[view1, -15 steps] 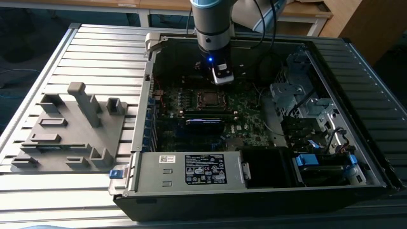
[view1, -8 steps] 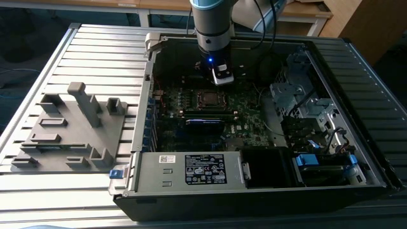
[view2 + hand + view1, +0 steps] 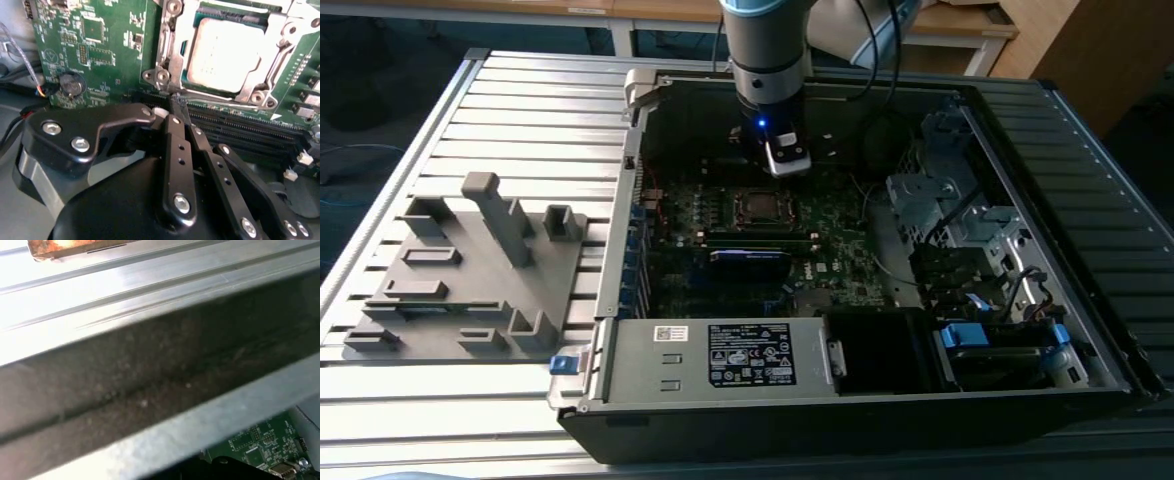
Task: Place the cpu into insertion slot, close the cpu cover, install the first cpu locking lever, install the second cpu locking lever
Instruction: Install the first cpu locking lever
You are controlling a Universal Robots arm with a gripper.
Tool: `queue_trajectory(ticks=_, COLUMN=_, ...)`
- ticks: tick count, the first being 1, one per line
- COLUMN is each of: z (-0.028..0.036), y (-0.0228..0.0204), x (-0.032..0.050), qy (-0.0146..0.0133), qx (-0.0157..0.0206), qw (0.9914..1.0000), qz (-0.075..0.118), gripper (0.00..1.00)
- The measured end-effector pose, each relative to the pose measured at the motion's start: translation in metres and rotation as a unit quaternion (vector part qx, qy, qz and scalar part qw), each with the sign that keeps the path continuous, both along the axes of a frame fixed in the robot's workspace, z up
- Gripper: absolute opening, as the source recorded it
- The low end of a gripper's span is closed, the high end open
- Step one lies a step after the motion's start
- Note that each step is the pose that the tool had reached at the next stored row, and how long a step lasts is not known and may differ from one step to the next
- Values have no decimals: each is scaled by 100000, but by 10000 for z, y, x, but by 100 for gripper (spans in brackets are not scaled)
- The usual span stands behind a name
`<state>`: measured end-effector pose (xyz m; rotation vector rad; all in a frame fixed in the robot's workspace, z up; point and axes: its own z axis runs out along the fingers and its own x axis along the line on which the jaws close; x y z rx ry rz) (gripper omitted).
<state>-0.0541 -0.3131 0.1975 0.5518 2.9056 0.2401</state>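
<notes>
1. Gripper (image 3: 178, 102) fingers drawn together to a narrow tip, nothing held, tip down at the corner of the cpu cover (image 3: 172, 55) beside the thin locking lever (image 3: 235, 102) running along the socket's edge.
2. Gripper (image 3: 783, 160) in the exterior view poised over the motherboard (image 3: 834, 250), just beyond the insertion slot (image 3: 758, 206).
3. Cpu (image 3: 222, 52) seated in the insertion slot, silvery top showing through the cover's window; cover lying flat over it.
4. Black memory slots (image 3: 250, 125) just beside the socket; coin cell battery (image 3: 71, 85) well apart on the green board.
5. Open computer case (image 3: 1067, 130) on the slatted metal bench (image 3: 520, 110); grey fixture plate (image 3: 454, 280) at the exterior view's left.
6. Power supply (image 3: 720, 355) with label at the case's near edge.
7. Case wall (image 3: 150, 375) close up in the first wrist view, a corner of green board (image 3: 255, 445) beneath.
</notes>
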Motion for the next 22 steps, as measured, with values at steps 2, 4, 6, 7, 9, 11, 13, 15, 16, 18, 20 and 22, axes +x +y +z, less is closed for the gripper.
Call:
queue_trajectory(ticks=2, z=12, y=0, x=0, qy=0, qx=-3, qw=100000, qz=-1, gripper=11)
queue_trajectory(ticks=4, z=12, y=-2, x=0, qy=-17, qx=7, qw=100000, qz=4, gripper=11)
queue_trajectory(ticks=6, z=11, y=-10, x=0, qy=-80, qx=14, qw=100000, qz=5, gripper=11)
queue_trajectory(ticks=7, z=8, y=-14, x=0, qy=-141, qx=38, qw=100000, qz=4, gripper=11)
queue_trajectory(ticks=9, z=2, y=-18, x=0, qy=-226, qx=114, qw=100000, qz=-4, gripper=11)
queue_trajectory(ticks=11, z=0, y=-20, x=0, qy=-229, qx=198, qw=100000, qz=0, gripper=11)
queue_trajectory(ticks=13, z=-7, y=-23, x=0, qy=-249, qx=272, qw=99999, qz=1, gripper=11)
queue_trajectory(ticks=15, z=-15, y=-27, x=-1, qy=-295, qx=307, qw=99999, qz=0, gripper=11)
queue_trajectory(ticks=16, z=-20, y=-29, x=-1, qy=-321, qx=344, qw=99999, qz=1, gripper=11)
queue_trajectory(ticks=18, z=-29, y=-33, x=-1, qy=-370, qx=405, qw=99998, qz=0, gripper=11)
queue_trajectory(ticks=20, z=-38, y=-36, x=-2, qy=-396, qx=535, qw=99998, qz=-1, gripper=11)
queue_trajectory(ticks=22, z=-51, y=-36, x=0, qy=-466, qx=723, qw=99996, qz=3, gripper=11)
